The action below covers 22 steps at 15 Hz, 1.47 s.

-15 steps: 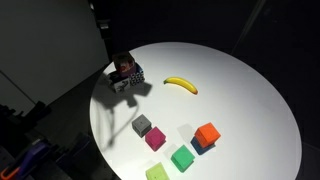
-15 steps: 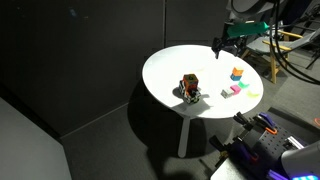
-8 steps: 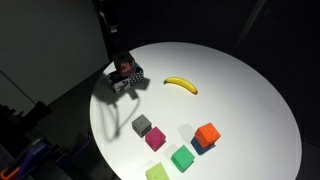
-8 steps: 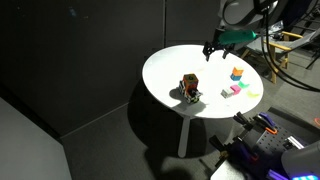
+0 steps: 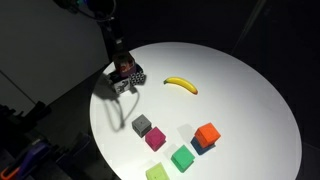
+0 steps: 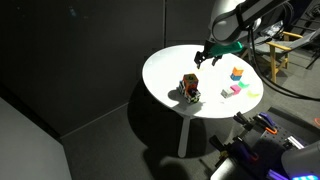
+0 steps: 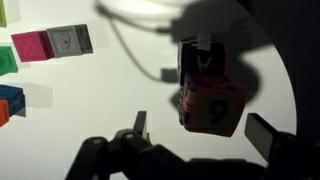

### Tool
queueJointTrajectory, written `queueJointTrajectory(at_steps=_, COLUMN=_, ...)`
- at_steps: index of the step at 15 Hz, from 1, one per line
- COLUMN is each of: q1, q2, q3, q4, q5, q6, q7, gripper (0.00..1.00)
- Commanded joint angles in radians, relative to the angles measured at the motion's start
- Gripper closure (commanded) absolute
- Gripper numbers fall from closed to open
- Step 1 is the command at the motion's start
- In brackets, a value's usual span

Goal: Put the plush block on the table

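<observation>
- The plush block (image 5: 127,68), a small cube with orange, red and green faces, sat on top of a black-and-white patterned block (image 5: 124,82) near the edge of the round white table (image 5: 240,90). It was not yet on the table top itself.
- The gripper (image 6: 207,57) hung above and slightly to one side of that stack, touching neither block.
- In the wrist view the plush block (image 7: 210,105) lay straight ahead of the gripper (image 7: 200,130), centred between its two fingers. The jaws were spread wide, wider than the block, and held nothing.
- The block was a cube, so it had no long axis to line up with (any pair of opposite faces would likely serve). The coming move looked to depend on a straight descent over the block.
- There was only one arm, so the question of which was nearer did not arise.
- Counted: one plush block and one patterned block.
- One banana (image 5: 181,85) lay toward the middle of the table, well apart from the stack.
- Six plain cubes were grouped on the opposite side: grey (image 5: 142,125), magenta (image 5: 155,139), green (image 5: 181,158), yellow-green (image 5: 157,173), orange (image 5: 207,133), and blue (image 5: 200,146) underneath the orange one.
</observation>
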Motion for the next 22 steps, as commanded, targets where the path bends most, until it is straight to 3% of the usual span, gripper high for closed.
queueJointTrajectory(at_steps=1, q1=0.024, q2=0.064, q3=-0.009, q4=0.029, q5=0.007, q6=0.038, q7=-0.009, gripper=0.0)
queueJointTrajectory(at_steps=9, q1=0.077, q2=0.186, q3=-0.043, q4=0.08, q5=-0.012, q6=0.092, q7=0.027, gripper=0.0)
queueJointTrajectory(at_steps=22, q1=0.141, q2=0.301, q3=-0.084, q4=0.198, q5=-0.006, q6=0.065, q7=0.058, gripper=0.0)
